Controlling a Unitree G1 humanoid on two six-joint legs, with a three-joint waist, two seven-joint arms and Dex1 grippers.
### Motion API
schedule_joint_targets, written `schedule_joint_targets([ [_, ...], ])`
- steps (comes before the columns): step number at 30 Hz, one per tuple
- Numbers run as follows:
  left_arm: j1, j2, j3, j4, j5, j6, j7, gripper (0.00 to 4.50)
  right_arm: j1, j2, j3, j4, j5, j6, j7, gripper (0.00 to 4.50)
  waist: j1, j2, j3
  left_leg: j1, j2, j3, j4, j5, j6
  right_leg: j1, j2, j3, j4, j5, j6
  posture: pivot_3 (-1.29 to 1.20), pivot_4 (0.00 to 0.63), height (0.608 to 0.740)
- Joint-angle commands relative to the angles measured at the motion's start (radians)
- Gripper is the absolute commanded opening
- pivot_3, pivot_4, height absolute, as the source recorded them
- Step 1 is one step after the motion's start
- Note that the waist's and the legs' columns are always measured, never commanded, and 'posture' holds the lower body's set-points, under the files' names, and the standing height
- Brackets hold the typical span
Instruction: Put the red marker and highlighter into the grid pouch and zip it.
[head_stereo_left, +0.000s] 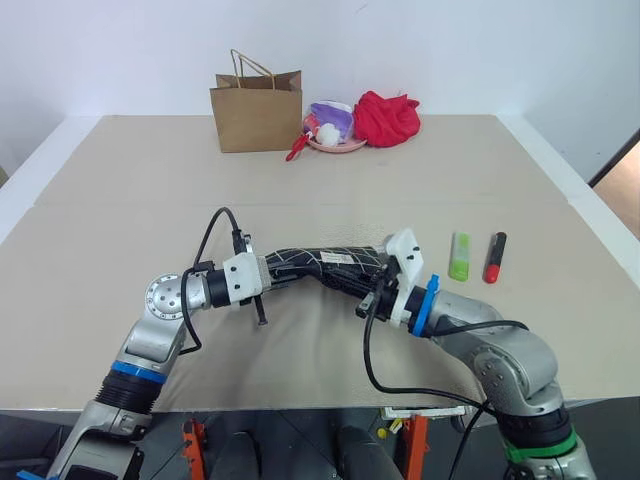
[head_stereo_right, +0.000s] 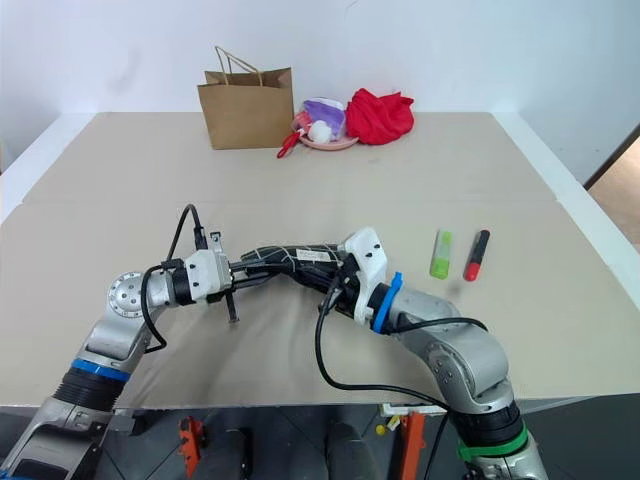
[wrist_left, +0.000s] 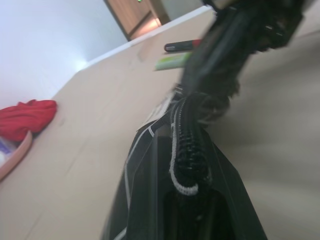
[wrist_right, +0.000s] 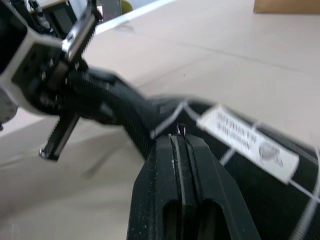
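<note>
Flat black fabric grid pouch with white grid lines (head_stereo_left: 325, 264) held up off the beige tabletop (head_stereo_left: 120, 200), slung between both arms near the front edge. Left gripper (head_stereo_left: 268, 281) clamped tight on the pouch's left end, zipper teeth running up between its fingers in the left wrist view. Right gripper (head_stereo_left: 372, 296) pinched closed partway along the pouch's near edge, fingers meeting beside the small white label (wrist_right: 247, 141) (likely on the zipper pull, though too small to be sure). Looks like the opening step: pouch being unzipped before anything goes in.

Short lime-green highlighter with paler cap (head_stereo_left: 459, 256) and stubby black marker with red end (head_stereo_left: 494, 258) lying side by side on the table, just right of the right gripper, both not yet picked up. Next call: draw the zipper open along the top, keep the mouth gaping, then free one gripper for the pens.

Far back: brown paper bag (head_stereo_left: 256, 110), pink dish of oddments (head_stereo_left: 332, 128), red cloth bundle (head_stereo_left: 387, 118), well clear. Only snags: loose arm cables near the pouch, floppy fabric.
</note>
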Motion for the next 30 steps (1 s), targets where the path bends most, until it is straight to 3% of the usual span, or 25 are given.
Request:
schedule_joint_targets([
  [1, 0.01, 0.006, -0.018, -0.03, -0.029, 0.013, -0.034, 0.0, -0.04, 0.015, -0.029, -0.057, 0.046, 0.013, -0.007, 0.06, 0.0, 0.0, 0.0, 0.0, 0.0, 0.0, 0.0, 0.0, 0.0, 0.0, 0.0, 0.0, 0.0, 0.0, 0.0, 0.0, 0.15, 0.74],
  [11, -0.023, -0.006, -0.001, 0.002, -0.03, 0.027, -0.031, 0.0, -0.077, 0.02, -0.057, -0.095, 0.123, 0.095, -0.033, 0.06, 0.0, 0.0, 0.0, 0.0, 0.0, -0.001, 0.0, 0.0, 0.0, 0.0, 0.0, -0.001, 0.0, 0.0, 0.0, 0.0, 0.15, 0.74],
  [22, -0.02, 0.0, 0.017, -0.023, -0.042, 0.037, -0.011, 0.0, -0.023, -0.033, -0.058, -0.083, 0.08, 0.07, -0.029, 0.06, -0.001, 0.0, 0.0, -0.001, 0.0, -0.002, 0.0, 0.0, 0.0, 0.0, 0.0, -0.002, 0.0, 0.0, 0.0, 0.0, 0.15, 0.74],
  [30, -0.022, -0.005, 0.013, -0.019, -0.043, 0.039, -0.012, 0.0, -0.07, 0.009, -0.084, -0.088, 0.133, 0.099, -0.058, 0.06, 0.0, 0.0, 0.0, -0.001, 0.0, -0.003, 0.0, 0.0, 0.0, 0.0, 0.0, -0.003, 0.0, 0.0, 0.0, 0.0, 0.15, 0.74],
])
